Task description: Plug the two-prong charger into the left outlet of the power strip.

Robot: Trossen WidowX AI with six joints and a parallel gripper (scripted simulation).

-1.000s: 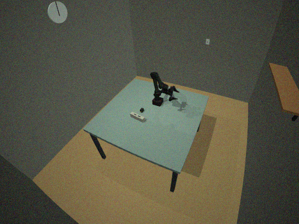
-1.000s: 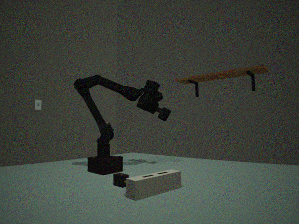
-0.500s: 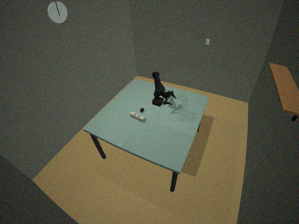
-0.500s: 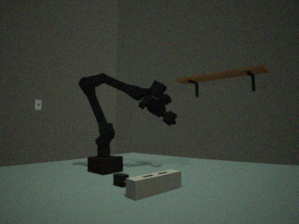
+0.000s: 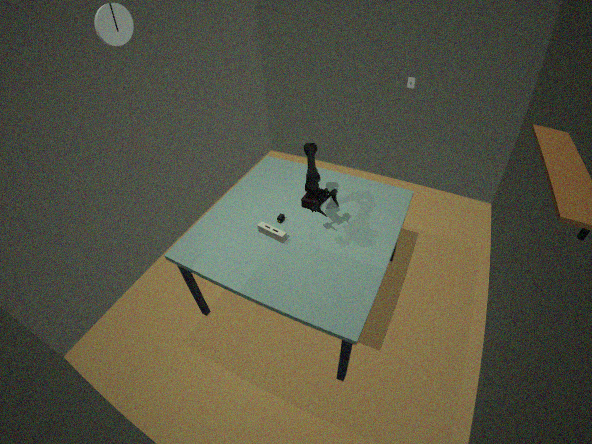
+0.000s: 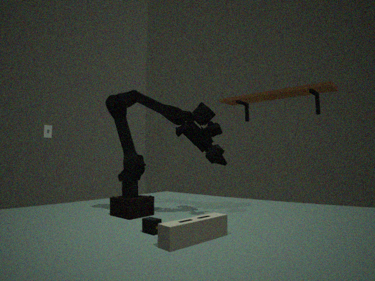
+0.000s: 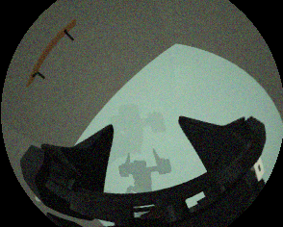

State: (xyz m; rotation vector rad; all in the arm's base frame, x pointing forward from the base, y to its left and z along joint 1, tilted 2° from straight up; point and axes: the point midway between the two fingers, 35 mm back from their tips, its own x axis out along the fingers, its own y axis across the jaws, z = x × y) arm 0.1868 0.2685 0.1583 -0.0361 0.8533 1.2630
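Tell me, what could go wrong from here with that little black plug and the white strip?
The pincer hangs open and empty, high above the table; the charger lies close beside the power strip. Risks:
1. Little room there, so a finger may bump the strip.
2. A crooked grip could tilt the prongs, and the shutter may refuse them.
3. It might aim at the wrong slot.
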